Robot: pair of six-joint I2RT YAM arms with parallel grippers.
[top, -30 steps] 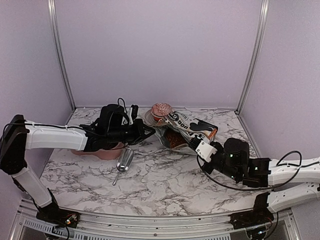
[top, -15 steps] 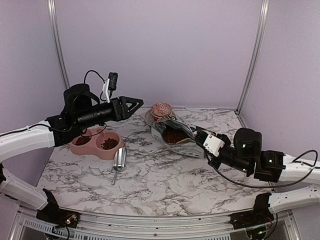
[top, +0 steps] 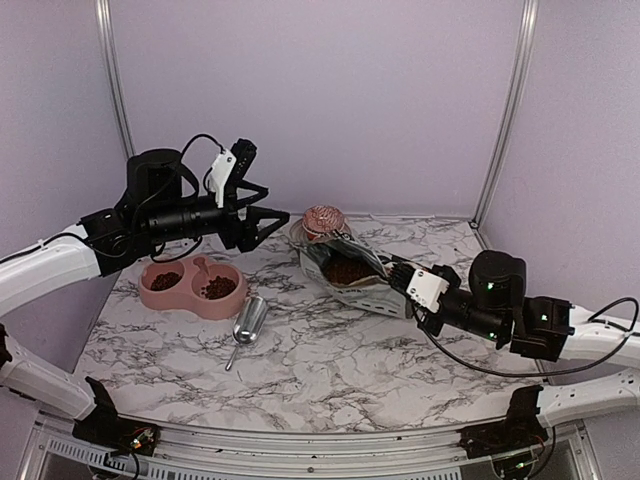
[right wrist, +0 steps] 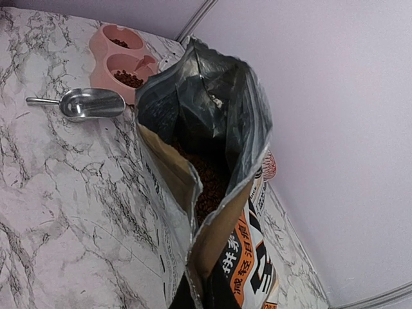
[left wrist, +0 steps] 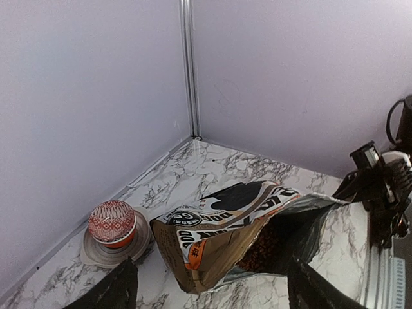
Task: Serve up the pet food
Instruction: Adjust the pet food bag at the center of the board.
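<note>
Serving looked done: dark reddish-brown kibble [top: 217,288] sat in the pink plastic bowl [top: 190,306]; left gripper [top: 283,218] gaped empty, right gripper [top: 397,270] pinched the printed paper bag [left wrist: 212,222], release likely next

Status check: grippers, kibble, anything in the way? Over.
Left gripper open, empty, in the air. Right gripper shut on bag rim. Pet food in both wells of pink bowl, more in bag. Scoop lies empty beside bowl; nothing obstructing.
</note>
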